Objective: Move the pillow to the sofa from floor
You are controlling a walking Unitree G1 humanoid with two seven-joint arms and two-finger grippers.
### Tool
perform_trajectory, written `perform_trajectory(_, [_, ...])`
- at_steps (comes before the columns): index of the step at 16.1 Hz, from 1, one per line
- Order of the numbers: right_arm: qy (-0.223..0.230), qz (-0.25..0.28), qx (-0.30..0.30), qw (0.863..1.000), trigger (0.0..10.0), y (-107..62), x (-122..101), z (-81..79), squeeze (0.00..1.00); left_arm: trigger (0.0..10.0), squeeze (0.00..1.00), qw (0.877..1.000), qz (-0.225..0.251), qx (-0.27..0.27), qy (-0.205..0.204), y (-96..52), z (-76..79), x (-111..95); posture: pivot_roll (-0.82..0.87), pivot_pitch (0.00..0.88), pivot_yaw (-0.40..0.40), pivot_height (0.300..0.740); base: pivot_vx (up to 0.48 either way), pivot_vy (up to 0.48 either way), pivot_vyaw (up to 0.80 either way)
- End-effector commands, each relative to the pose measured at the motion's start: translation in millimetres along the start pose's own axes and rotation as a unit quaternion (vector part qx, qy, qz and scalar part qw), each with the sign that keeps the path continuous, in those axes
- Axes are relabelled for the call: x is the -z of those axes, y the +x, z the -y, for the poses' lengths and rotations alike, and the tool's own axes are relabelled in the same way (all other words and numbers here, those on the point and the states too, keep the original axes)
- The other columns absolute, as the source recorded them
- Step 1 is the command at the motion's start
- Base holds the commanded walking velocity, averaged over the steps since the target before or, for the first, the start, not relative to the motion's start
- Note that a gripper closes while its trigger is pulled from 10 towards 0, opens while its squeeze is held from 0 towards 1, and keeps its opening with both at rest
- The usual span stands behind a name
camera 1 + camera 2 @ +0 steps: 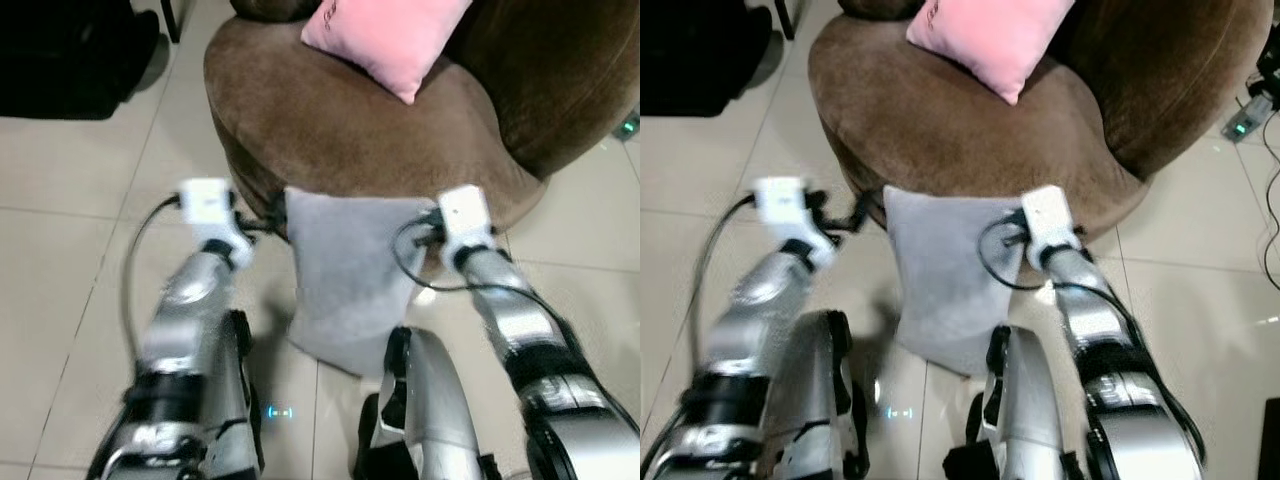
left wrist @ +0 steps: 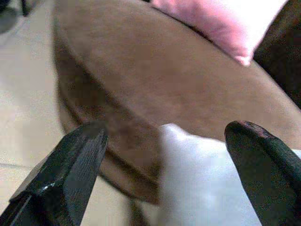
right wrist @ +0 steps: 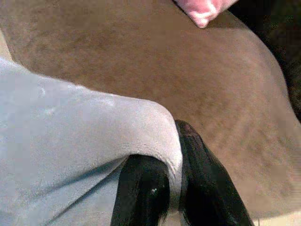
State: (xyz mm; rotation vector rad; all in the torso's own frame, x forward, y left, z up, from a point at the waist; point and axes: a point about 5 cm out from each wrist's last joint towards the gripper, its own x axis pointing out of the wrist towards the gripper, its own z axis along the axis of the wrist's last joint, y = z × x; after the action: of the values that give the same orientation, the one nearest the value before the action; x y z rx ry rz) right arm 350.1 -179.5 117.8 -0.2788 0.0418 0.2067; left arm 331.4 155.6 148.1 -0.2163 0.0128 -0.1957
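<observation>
Right now the grey pillow [image 1: 345, 275] hangs upright against the front edge of the brown sofa [image 1: 350, 120], its top edge about level with the seat rim and its lower edge just above the tiled floor [image 1: 70, 260]. Its long axis runs top to bottom, its broad face turned toward the robot. The right gripper [image 3: 175, 186] is clenched on the pillow's upper corner on the robot's right side, with the fabric pinched between its two black fingers. The left gripper [image 2: 164, 165] is spread wide, released, just beside the pillow's other upper corner and not touching it. The sofa seat lies directly beyond and a little above the pillow, so the coming move is, as I judge it, up and forward over the rim. A pink pillow [image 1: 385, 40] already rests farther back on the seat, toward the backrest.
</observation>
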Motion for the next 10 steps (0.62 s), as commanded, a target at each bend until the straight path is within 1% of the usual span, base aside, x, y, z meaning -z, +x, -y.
perform_trajectory(1, [0.003, 0.032, 0.026, 0.999, 0.0, -5.1, -13.9, 16.7, 0.00, 10.0, 0.00, 1.000, -0.011, 0.000, -0.010, -3.8, 3.2, 2.3, 0.09, 0.196, -0.096, 0.525, 0.000, 0.000, 0.00])
perform_trajectory(2, [0.004, 0.026, 0.028, 0.999, 0.0, -15.1, -11.1, 16.5, 0.07, 10.0, 0.00, 1.000, -0.012, 0.017, -0.006, -9.7, 9.7, 0.9, 0.09, 0.198, -0.095, 0.525, 0.000, 0.000, 0.00])
perform_trajectory(3, [0.006, 0.021, 0.033, 0.999, 0.0, -20.6, -9.5, 15.7, 0.20, 10.0, 0.00, 0.999, -0.016, 0.029, 0.000, -12.9, 14.9, 0.7, 0.09, 0.197, -0.094, 0.525, 0.000, 0.000, 0.00])
perform_trajectory(4, [0.007, 0.018, 0.034, 0.999, 0.0, -23.6, -7.5, 13.5, 0.25, 10.0, 0.00, 0.999, -0.018, 0.036, 0.002, -14.4, 18.3, 1.5, 0.09, 0.196, -0.093, 0.525, 0.000, 0.000, 0.00])
perform_trajectory(5, [0.008, 0.015, 0.033, 0.999, 0.0, -25.4, -6.7, 11.9, 0.25, 10.0, 0.00, 0.999, -0.019, 0.039, 0.002, -15.2, 19.8, 1.7, 0.09, 0.196, -0.093, 0.525, 0.000, 0.000, 0.00])
perform_trajectory(6, [0.012, 0.006, 0.031, 0.999, 0.0, -29.9, -4.0, 7.5, 0.24, 10.0, 0.00, 0.998, -0.025, 0.049, 0.013, -17.4, 24.1, 3.3, 0.08, 0.194, -0.092, 0.525, 0.000, 0.000, 0.00])
perform_trajectory(7, [0.012, -0.003, 0.030, 0.999, 0.0, -33.8, -0.6, 3.7, 0.14, 10.0, 0.00, 0.998, -0.032, 0.053, 0.018, -19.4, 25.2, 5.5, 0.08, 0.192, -0.092, 0.525, 0.000, 0.000, 0.00])
perform_trajectory(8, [0.010, -0.025, 0.024, 0.999, 0.0, -44.0, 9.1, -5.1, 0.00, 10.0, 0.00, 0.997, -0.046, 0.057, 0.020, -25.5, 24.8, 11.5, 0.08, 0.187, -0.089, 0.525, 0.000, 0.000, 0.00])
perform_trajectory(10, [0.020, -0.053, 0.016, 0.998, 0.0, -56.6, 22.4, -15.8, 0.00, 10.0, 0.00, 0.996, -0.070, 0.054, 0.026, -37.0, 21.6, 24.0, 0.08, 0.184, -0.084, 0.525, 0.000, 0.000, 0.00])
